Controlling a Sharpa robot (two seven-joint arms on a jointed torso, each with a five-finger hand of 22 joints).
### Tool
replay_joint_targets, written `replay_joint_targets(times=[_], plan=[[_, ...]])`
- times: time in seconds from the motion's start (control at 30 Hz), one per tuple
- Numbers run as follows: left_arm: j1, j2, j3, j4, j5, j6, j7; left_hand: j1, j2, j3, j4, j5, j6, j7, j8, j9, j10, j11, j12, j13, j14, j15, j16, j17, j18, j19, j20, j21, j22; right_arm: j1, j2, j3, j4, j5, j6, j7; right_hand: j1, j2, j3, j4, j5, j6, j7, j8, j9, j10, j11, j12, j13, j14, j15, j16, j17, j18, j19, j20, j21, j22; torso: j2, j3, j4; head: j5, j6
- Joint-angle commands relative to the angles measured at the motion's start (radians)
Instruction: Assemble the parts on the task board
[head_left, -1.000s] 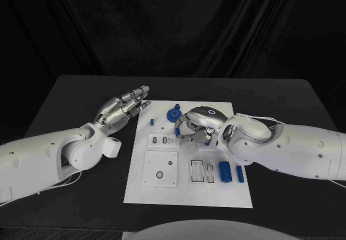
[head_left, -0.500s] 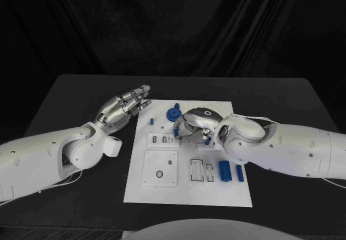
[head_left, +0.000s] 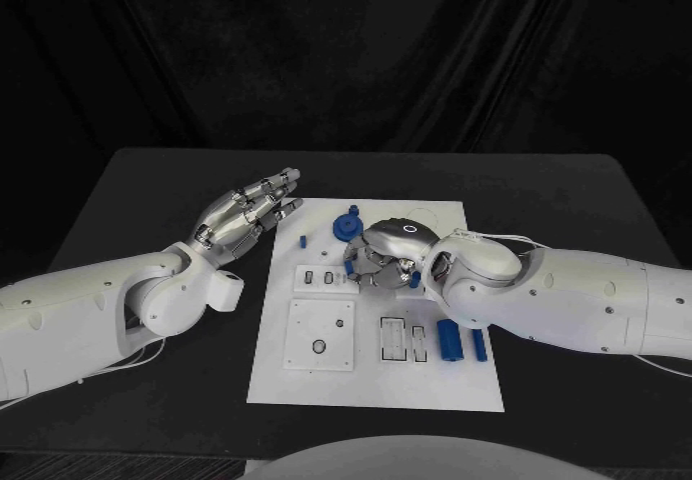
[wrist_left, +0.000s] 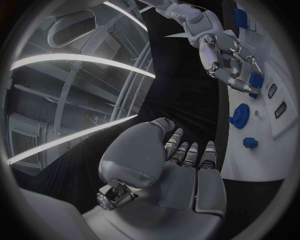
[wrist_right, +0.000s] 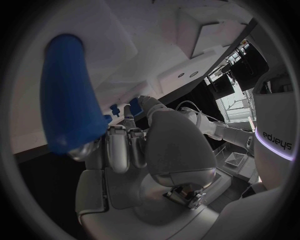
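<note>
I see the task board mid-table, white, long side running away from the robot. R hand sits over the board's upper-middle, fingers curled down. In the R wrist view the R hand grips a blue cylinder part between its fingers; the cyl sticks up past the fingertips, tilted, w/ the board's white surface just behind it. In the left wrist view the same R hand has a small blue piece at its fingertips, right over the board. In the head view I only catch a bit of blue at the hand's left side, so can't tell from there how the part sits.

L hand is off the board, just beside its left edge near the far end, fingers straight and apart, holding nothing, palm turned toward the board.

Other parts on the board: blue gear at the far end, just beyond the R hand, close to it; small blue peg near the left edge, betw the L hand and the gear; two blue cylinders lying side by side by the right edge, nearer the robot than the R hand, under the R forearm. White recessed plate sits lower left on the board.
</note>
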Motion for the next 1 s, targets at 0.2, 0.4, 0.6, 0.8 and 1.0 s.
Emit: replay_joint_targets(times=[0.2, 0.4, 0.6, 0.8, 1.0], plan=[[-0.001, 0.004, 0.001, -0.003, 0.000, 0.020, 0.015, -0.012, -0.002, 0.007, 0.000, -0.005, 0.001, 0.007, 0.005, 0.001, 0.000, 0.010, -0.003, -0.001, 0.000, 0.005, -0.004, -0.002, 0.011, 0.002, 0.007, 0.001, 0.002, -0.008, 0.002, -0.001, -0.005, -0.009, 0.043, -0.026, -0.016, -0.020, -0.003, -0.012, -0.086, -0.030, -0.001, -0.012, -0.008, 0.106, 0.006, 0.003, 0.263, 0.082, 0.008, -0.011, 0.173, -0.001, -0.005, 0.008, -0.018, 0.157, 0.000, -0.0004, 0.0005, -0.001, -0.002], [-0.001, 0.005, 0.001, -0.005, 0.000, 0.022, 0.013, -0.012, -0.002, 0.007, 0.000, -0.005, 0.001, 0.007, 0.005, 0.001, 0.000, 0.010, -0.003, -0.001, 0.000, 0.005, -0.004, -0.002, 0.011, 0.002, 0.007, 0.001, 0.002, -0.010, 0.004, -0.001, -0.007, -0.009, 0.053, -0.027, -0.022, -0.024, -0.010, -0.017, -0.132, -0.044, -0.001, -0.015, -0.011, 0.106, 0.006, 0.003, 0.263, 0.082, 0.008, -0.011, 0.173, -0.001, -0.004, 0.008, -0.021, 0.158, 0.001, -0.0005, 0.0007, -0.001, -0.003], [-0.001, 0.006, 0.001, -0.006, 0.000, 0.023, 0.012, -0.013, -0.002, 0.009, 0.000, -0.005, 0.000, 0.008, 0.005, 0.001, 0.000, 0.011, -0.003, -0.001, 0.000, 0.006, -0.004, -0.002, 0.011, 0.001, 0.008, 0.000, 0.001, -0.011, 0.006, -0.001, -0.009, -0.009, 0.057, -0.023, -0.046, -0.032, -0.039, -0.013, -0.258, -0.123, -0.001, -0.049, -0.034, 0.106, 0.007, 0.003, 0.263, 0.084, 0.009, -0.004, 0.180, -0.001, -0.001, 0.009, -0.023, 0.159, 0.000, -0.0005, 0.0003, 0.000, -0.004], [-0.001, 0.005, 0.001, -0.008, 0.000, 0.024, 0.012, -0.013, -0.002, 0.009, 0.000, -0.005, 0.000, 0.008, 0.005, 0.001, 0.000, 0.011, -0.003, -0.001, 0.000, 0.006, -0.004, -0.002, 0.011, 0.001, 0.008, 0.000, 0.001, -0.012, 0.003, -0.001, -0.010, -0.009, 0.038, -0.003, -0.054, -0.059, -0.083, 0.025, -0.352, -0.228, -0.013, -0.118, -0.084, 0.106, -0.003, 0.003, 0.263, 0.085, 0.002, 0.001, 0.184, -0.001, 0.002, 0.004, -0.024, 0.162, 0.001, -0.0003, 0.0007, 0.000, -0.006], [-0.001, 0.005, 0.001, -0.008, 0.000, 0.022, 0.016, -0.013, -0.002, 0.009, 0.000, -0.005, 0.000, 0.008, 0.005, 0.001, 0.000, 0.011, -0.003, -0.001, 0.000, 0.006, -0.004, -0.002, 0.011, 0.001, 0.008, 0.000, 0.001, -0.011, -0.006, -0.001, -0.002, -0.009, -0.010, 0.028, -0.014, -0.120, -0.131, 0.158, -0.400, -0.251, -0.019, -0.133, -0.122, 0.106, -0.007, 0.003, 0.263, 0.087, -0.002, 0.013, 0.196, -0.003, 0.004, -0.001, -0.023, 0.163, 0.000, -0.0001, 0.0006, 0.001, -0.004]])
